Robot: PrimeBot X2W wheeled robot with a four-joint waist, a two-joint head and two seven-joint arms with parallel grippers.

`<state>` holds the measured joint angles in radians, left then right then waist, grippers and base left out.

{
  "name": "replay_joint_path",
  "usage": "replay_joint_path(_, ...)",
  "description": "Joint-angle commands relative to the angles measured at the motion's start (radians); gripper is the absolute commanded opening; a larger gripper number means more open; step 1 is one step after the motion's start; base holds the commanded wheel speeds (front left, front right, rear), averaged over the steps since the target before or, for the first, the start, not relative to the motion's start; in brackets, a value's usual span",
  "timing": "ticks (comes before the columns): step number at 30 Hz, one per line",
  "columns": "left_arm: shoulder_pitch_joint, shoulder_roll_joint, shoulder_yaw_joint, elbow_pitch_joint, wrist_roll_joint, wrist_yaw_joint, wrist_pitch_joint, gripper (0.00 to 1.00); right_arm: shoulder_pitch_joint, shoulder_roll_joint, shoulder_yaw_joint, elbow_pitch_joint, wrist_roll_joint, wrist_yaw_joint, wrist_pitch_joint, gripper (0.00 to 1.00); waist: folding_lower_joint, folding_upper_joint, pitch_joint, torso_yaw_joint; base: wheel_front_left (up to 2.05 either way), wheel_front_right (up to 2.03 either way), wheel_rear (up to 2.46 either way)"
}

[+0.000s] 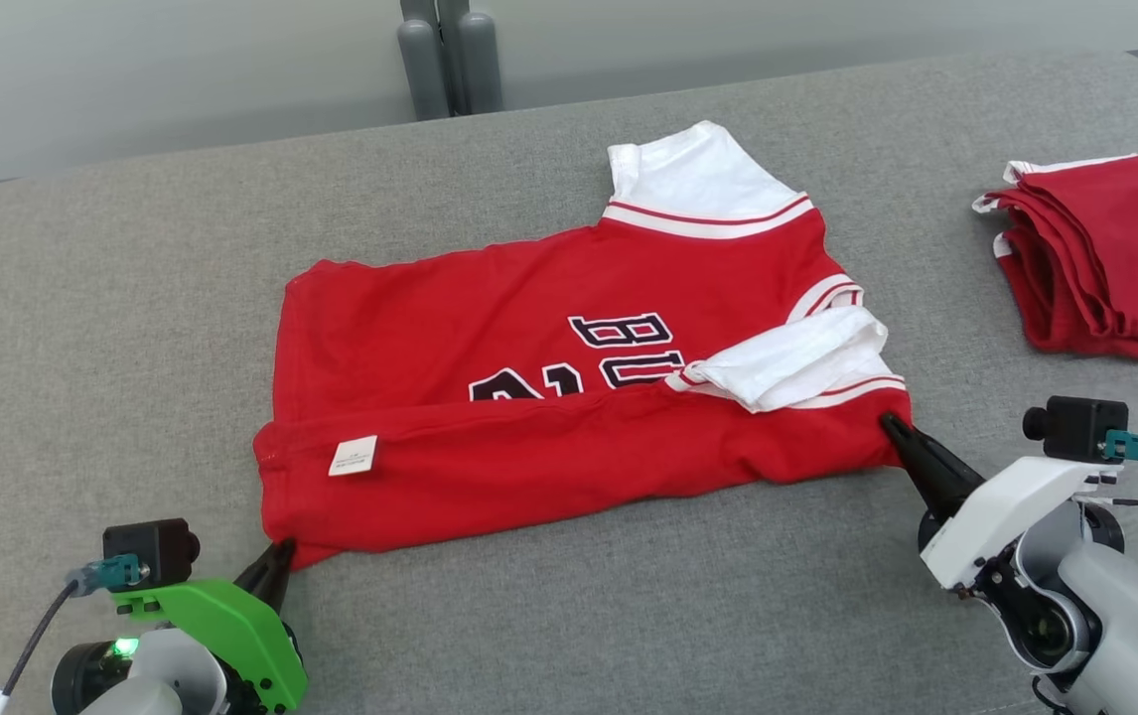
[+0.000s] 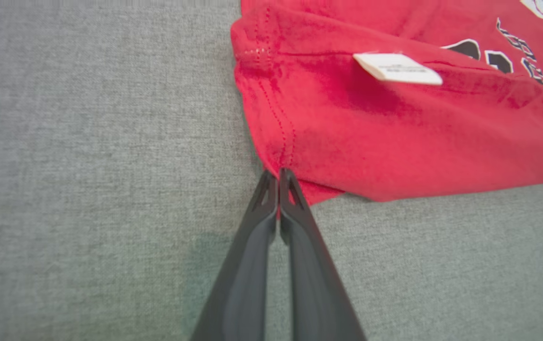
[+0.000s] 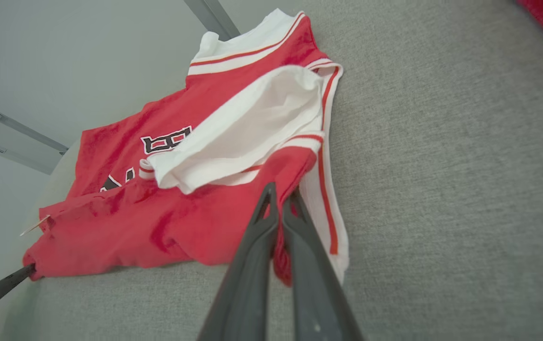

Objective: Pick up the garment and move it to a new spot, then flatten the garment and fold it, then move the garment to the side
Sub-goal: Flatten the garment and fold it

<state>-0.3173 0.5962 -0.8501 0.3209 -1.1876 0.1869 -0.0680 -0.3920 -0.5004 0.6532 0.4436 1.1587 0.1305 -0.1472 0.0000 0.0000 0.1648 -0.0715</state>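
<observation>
garment (image 1: pixel 529 328) lies spread on the grey worktop (image 1: pixel 132 298), its long axis running left to right, near folded edge spanning both arms. left gripper (image 1: pixel 276 564) is clenched on the near-left hem corner, right gripper (image 1: pixel 892 427) on the near-right corner. each arm is at its own end, so the next fold likely carries that edge away from the robot.

The red garment (image 1: pixel 410 328) with white sleeves lies spread on the grey cushion (image 1: pixel 132 298), its near edge folded over.
</observation>
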Motion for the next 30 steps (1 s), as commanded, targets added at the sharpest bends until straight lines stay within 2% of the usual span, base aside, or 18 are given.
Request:
replay_joint_path(1,0.01,0.015,0.003,-0.006,-0.004,-0.003,-0.005,0.0,0.02,-0.021,0.005,-0.012,-0.002,0.001,-0.003,0.0,0.0,0.0,-0.008,0.002,0.0,0.0,0.0)
replay_joint_path(10,0.088,0.092,0.003,-0.126,-0.005,0.031,-0.01,0.0,0.096,-0.143,0.039,-0.12,0.025,0.001,0.042,0.0,0.0,0.0,-0.039,0.002,0.0,0.0,0.0)
replay_joint_path(19,0.193,0.168,-0.013,-0.264,-0.022,0.083,0.012,0.0,0.168,-0.225,0.063,-0.185,0.057,0.0,0.084,0.0,0.0,0.0,-0.064,-0.005,0.0,0.0,0.0)
replay_joint_path(24,0.248,0.199,-0.023,-0.329,-0.042,0.109,0.032,0.0,0.202,-0.26,0.079,-0.21,0.073,0.0,0.104,0.0,0.0,0.0,-0.068,-0.009,0.0,0.0,0.0)
replay_joint_path(30,0.276,0.213,-0.039,-0.372,-0.058,0.12,0.063,0.0,0.213,-0.261,0.104,-0.2,0.079,0.001,0.14,0.0,0.0,0.0,-0.063,-0.009,0.0,0.0,0.0)
